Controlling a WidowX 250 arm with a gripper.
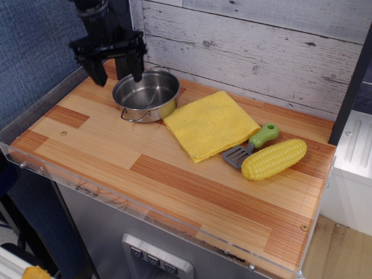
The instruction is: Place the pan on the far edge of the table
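Observation:
The shiny steel pan [147,96] sits on the striped wood table [116,145] at its far left, close to the back edge, with one wire handle toward the front and one toward the wall. My black gripper [117,72] hangs open and empty above the pan's left rim, clear of it. One finger [96,72] is left of the pan, the other finger [137,68] is over its bowl.
A yellow cloth [211,124] lies right of the pan, touching its side. A green-handled spatula [251,145] and a toy corn cob [274,158] lie further right. A grey plank wall [261,52] stands behind. A clear rim [133,210] runs along the front.

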